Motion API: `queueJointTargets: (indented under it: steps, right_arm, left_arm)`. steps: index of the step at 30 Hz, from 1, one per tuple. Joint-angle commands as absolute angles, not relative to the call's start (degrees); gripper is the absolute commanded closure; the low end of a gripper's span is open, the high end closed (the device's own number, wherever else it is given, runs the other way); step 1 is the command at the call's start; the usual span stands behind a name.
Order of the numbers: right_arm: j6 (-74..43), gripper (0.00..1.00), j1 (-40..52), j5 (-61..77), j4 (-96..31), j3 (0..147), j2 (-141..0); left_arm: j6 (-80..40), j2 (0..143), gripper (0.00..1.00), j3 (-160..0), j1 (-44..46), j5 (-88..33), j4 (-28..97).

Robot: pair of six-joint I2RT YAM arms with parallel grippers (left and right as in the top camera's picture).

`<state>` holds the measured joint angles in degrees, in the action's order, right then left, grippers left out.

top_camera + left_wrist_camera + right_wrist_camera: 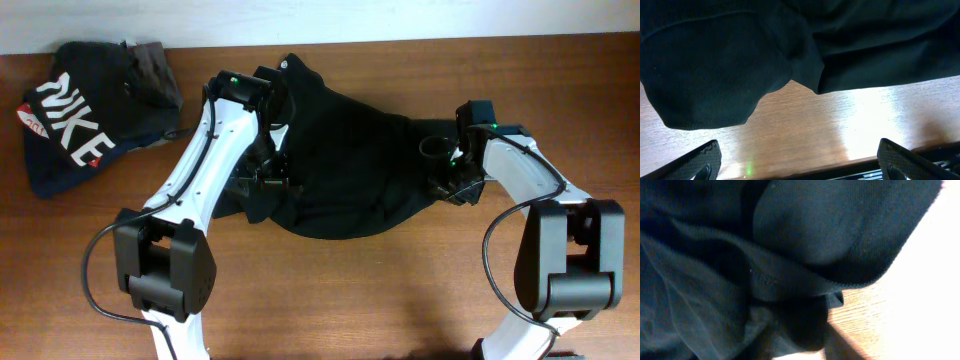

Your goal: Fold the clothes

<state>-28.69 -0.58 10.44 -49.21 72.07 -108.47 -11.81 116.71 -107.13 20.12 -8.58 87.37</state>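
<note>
One plain black T-shirt (350, 160) is spread, crumpled, in the middle of the wooden bench (360, 300). The left tool (264, 175) is held above the shirt's left part, with its fingers (702, 159) wide apart and nothing between them. The right tool (447, 172) is set at the shirt's right edge, close against folds of fabric. Whether it is clamped on them cannot be told. A dark NIKE garment (70, 125) is laid at the far left corner.
</note>
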Motion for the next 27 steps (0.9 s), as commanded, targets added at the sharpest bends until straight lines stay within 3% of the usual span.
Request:
queueJointTargets:
  steps: [1, 2, 4, 17, 27]
  right_arm:
    - [-29.06, 0.91, -0.05, 9.1, -49.21, 71.53, -109.25]
    - [-29.06, 0.96, -0.05, 8.86, -49.28, 71.53, -109.25]
    - [-29.06, 0.96, -0.05, 7.81, -49.56, 71.53, -109.25]
    - [-25.98, 0.96, -0.38, -4.95, -71.59, 85.21, -105.78]
    - [-25.96, 0.94, -0.38, -12.05, -83.66, 85.41, -105.78]
  left_arm:
    - [-12.14, 116.25, 0.01, -106.85, 19.99, -8.56, 87.44]
    - [-12.14, 116.25, 0.0, -106.85, 19.99, -8.58, 87.46]
    - [-12.14, 116.25, 0.01, -106.85, 19.99, -8.56, 87.59]
    - [-12.14, 116.25, 0.01, -106.85, 19.99, -7.46, 87.85]
    - [-12.14, 116.25, 0.01, -106.85, 19.99, -7.44, 87.64]
